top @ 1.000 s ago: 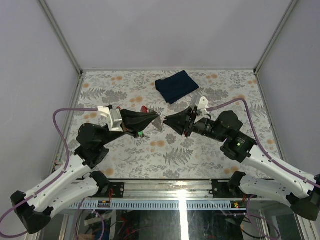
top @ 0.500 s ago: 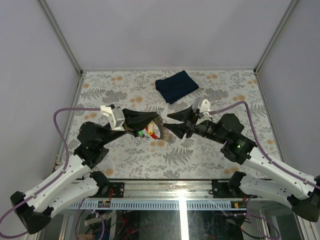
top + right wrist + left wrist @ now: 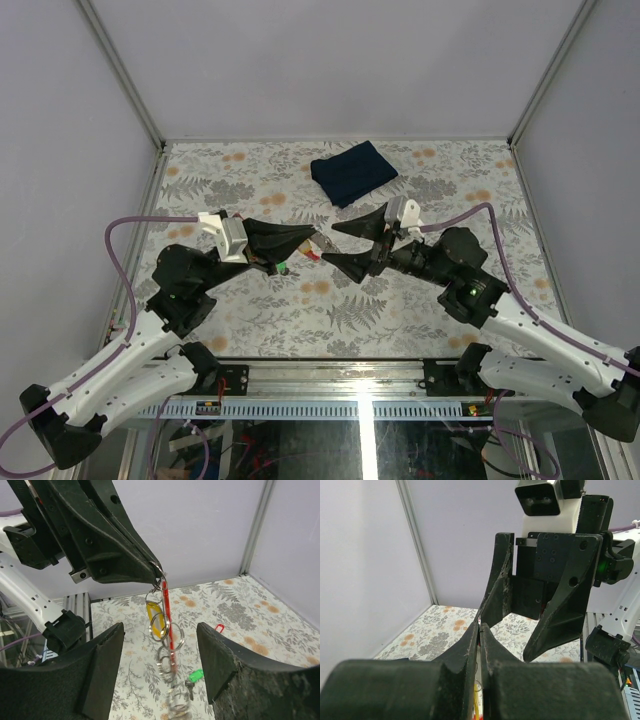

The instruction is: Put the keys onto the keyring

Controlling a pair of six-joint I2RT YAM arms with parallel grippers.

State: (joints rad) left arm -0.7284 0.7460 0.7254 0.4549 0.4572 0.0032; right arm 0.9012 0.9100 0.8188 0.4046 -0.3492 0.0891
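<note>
Floral table spreads under both arms, its pattern open toward the near edge. My left gripper pinches tight on the keyring, which hangs with the yellow key on it. The green key shows lower down. Just beside them, my right gripper gapes wide and holds nothing. A blue cloth lies near the far edge.

I can't make out any readable text, label, brand, number or sign in my overhead view or either wrist view.
</note>
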